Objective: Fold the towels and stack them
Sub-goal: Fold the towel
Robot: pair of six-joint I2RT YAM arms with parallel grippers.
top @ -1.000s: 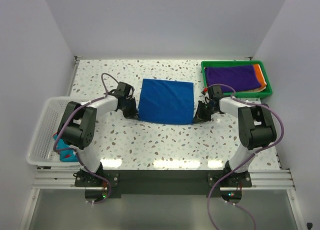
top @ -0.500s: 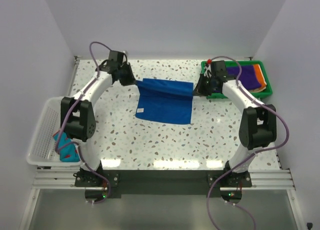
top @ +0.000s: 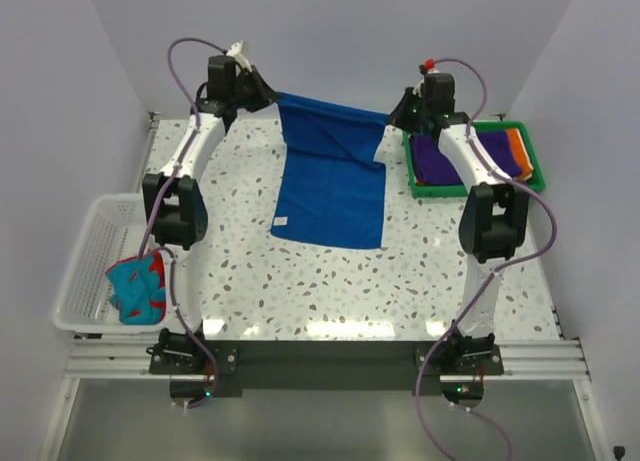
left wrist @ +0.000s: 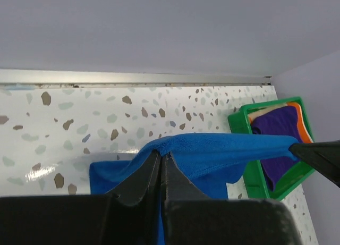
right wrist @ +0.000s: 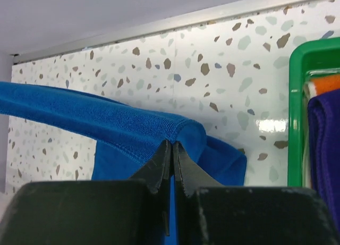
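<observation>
Inspector: State of the bench [top: 250, 271]?
Assessor: The blue towel [top: 335, 181], flat a second ago, now hangs from its lifted far edge with the near hem on the bench. Fold not made.
Inspector: Grip?
Assessor: The left end effector [left wrist: 160, 159] and right end effector [right wrist: 171, 145] each clamp a far corner. The right arm partly hides the tray [top: 525, 186].

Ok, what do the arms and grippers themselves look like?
Left arm and right arm: white links, black joints, each with a looping purple cable. Fingers are black, tapering to thin tips. A small red part tops the right wrist.
</observation>
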